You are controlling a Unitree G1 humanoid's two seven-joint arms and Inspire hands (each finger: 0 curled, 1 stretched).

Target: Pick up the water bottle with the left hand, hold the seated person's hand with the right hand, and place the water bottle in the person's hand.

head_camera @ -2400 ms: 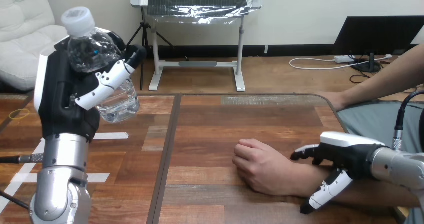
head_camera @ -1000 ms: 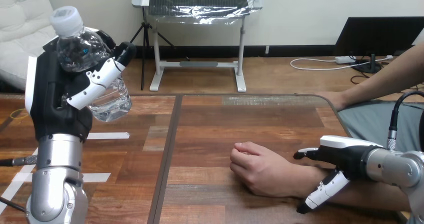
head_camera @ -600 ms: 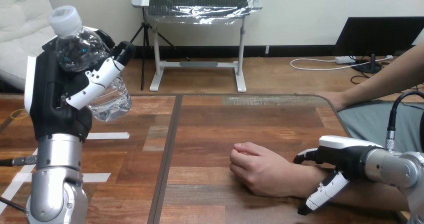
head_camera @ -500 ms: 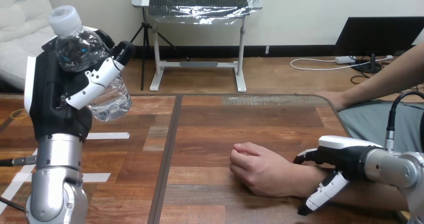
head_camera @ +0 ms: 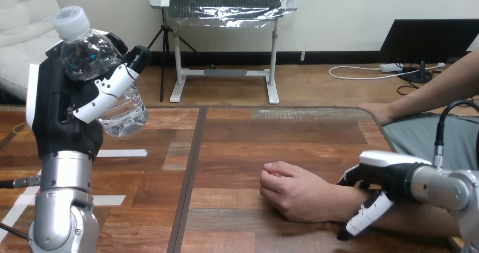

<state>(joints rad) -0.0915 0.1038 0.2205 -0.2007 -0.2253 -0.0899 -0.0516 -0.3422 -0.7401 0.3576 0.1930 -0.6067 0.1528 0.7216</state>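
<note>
A clear water bottle with a white cap is held high above the table's left side, tilted, with my left hand shut round it. The person's hand rests on the table at centre right as a loose fist. My right hand lies over the person's wrist. Its thumb hangs down the near side and its fingers curl down the far side, still open round the wrist.
The wooden table has a dark seam running front to back left of centre and white tape strips at the left. The person's other hand rests on the table's far right corner.
My right hand's fingers have hardly curled any closer round the person's wrist. Over the span my left hand has shifted slightly left with the bottle. The person's fist stays put.
</note>
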